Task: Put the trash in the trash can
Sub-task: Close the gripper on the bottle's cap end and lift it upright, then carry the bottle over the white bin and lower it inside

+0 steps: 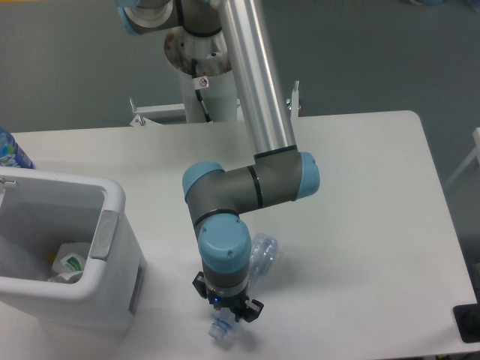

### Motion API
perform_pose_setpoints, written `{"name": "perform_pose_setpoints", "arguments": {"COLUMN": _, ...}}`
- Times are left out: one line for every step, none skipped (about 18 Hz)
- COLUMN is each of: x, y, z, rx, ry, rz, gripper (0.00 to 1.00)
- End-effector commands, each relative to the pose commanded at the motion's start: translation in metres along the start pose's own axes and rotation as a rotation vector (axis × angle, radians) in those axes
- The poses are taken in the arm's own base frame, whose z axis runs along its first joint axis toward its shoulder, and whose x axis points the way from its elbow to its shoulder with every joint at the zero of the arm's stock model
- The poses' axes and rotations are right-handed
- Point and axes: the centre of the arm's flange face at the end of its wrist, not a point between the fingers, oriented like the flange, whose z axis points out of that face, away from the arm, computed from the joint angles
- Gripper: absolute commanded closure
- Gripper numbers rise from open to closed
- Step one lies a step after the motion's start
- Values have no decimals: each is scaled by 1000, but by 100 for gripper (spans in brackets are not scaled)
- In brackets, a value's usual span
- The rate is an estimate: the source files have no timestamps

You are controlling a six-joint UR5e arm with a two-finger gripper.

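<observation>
The bottle (259, 259) is lying at table (360, 225) centre, its neck covered by the gripper (227, 313); closure cannot be told. The wrapper (70, 262) is already binned. A lift toward the trash can (112, 225), at nine o'clock, is needed next.

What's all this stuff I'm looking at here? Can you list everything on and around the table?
crushed plastic bottle: one, clear, lying on the table under the arm's wrist, cap end at the front edge
crumpled wrapper: one, white with a green bit, inside the trash can
trash can: one, white, boxy, at the table's left
blue-labelled bottle: one, at the far left edge, mostly cut off
table: one, white
dark object: one, at the right edge, cannot tell what
arm: one, silver and grey with light blue caps
gripper: one, black, down at the bottle's cap end
</observation>
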Motion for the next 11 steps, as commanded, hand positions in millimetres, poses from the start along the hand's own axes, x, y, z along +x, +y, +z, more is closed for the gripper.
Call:
{"name": "perform_pose_setpoints", "arguments": {"x": -11, "y": 0, "z": -12, "rx": 37, "ry": 4, "rz": -20, "gripper": 76}}
{"name": "perform_pose_setpoints", "arguments": {"x": -19, "y": -3, "z": -27, "rx": 78, "ry": 5, "rz": -31, "gripper": 76}}
{"name": "perform_pose_setpoints", "arguments": {"x": -27, "y": -3, "z": -43, "rx": 118, "ry": 6, "rz": -43, "gripper": 76}}
{"name": "perform_pose_setpoints", "arguments": {"x": -35, "y": -3, "z": -60, "rx": 165, "ry": 13, "rz": -60, "gripper": 76}}
{"name": "perform_pose_setpoints", "arguments": {"x": -42, "y": 0, "z": -81, "rx": 216, "ry": 23, "rz": -80, "gripper": 76}}
{"name": "perform_pose_setpoints", "arguments": {"x": -48, "y": 2, "z": -103, "rx": 274, "ry": 35, "rz": -98, "gripper": 76}}
{"name": "perform_pose_setpoints", "arguments": {"x": -50, "y": 2, "z": -124, "rx": 329, "ry": 52, "rz": -111, "gripper": 76}}
{"name": "perform_pose_setpoints", "arguments": {"x": -51, "y": 2, "z": -145, "rx": 381, "ry": 64, "rz": -122, "gripper": 76}}
{"name": "perform_pose_setpoints", "arguments": {"x": -51, "y": 3, "z": -166, "rx": 426, "ry": 70, "rz": -126, "gripper": 76}}
{"name": "perform_pose_setpoints", "arguments": {"x": -46, "y": 0, "z": -186, "rx": 472, "ry": 76, "rz": -118, "gripper": 76}}
{"name": "perform_pose_setpoints", "arguments": {"x": -41, "y": -3, "z": -204, "rx": 515, "ry": 87, "rz": -120, "gripper": 76}}
